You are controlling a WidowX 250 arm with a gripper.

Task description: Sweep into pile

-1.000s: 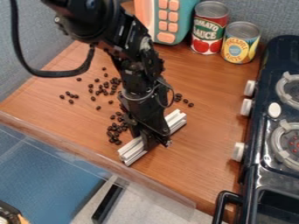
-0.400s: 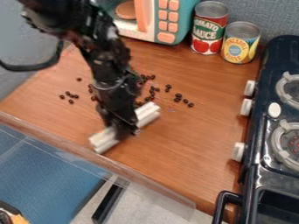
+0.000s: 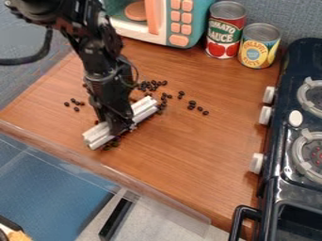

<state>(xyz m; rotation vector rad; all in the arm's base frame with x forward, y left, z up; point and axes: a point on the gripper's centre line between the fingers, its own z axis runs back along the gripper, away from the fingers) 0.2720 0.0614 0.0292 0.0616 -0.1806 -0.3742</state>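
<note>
We find the jaws at left of the centre of the view, closed around the middle of a white, grooved bar (image 3: pixel 146 107). The black gripper (image 3: pixel 119 128) hangs down over it from the arm (image 3: pixel 104 61), which comes in from the upper left with a black cable (image 3: pixel 44 49) looping beside it. The bar lies aslant on the bench (image 3: pixel 189 160), its far end pointing up and to the right in our view.

Around the bar we see the dark beans (image 3: pixel 153 88), not in one pile but in several loose groups. We see the thickest cluster just beyond the bar's far end, and a few more near that end, on its right. Some sit close along the near end, partly hidden by the bar and gripper. We also see a short, scattered row farther right, and a small group well to the left of the gripper.

Farther out, at the back of the bench, we have a toy microwave (image 3: pixel 179 40) with orange buttons, and beside it a red-labelled can (image 3: pixel 224 35) and a yellow-labelled can (image 3: pixel 258 49), both upright. Along the right side we see the dark toy stove (image 3: pixel 286 136) with its white knobs (image 3: pixel 265 115).
</note>
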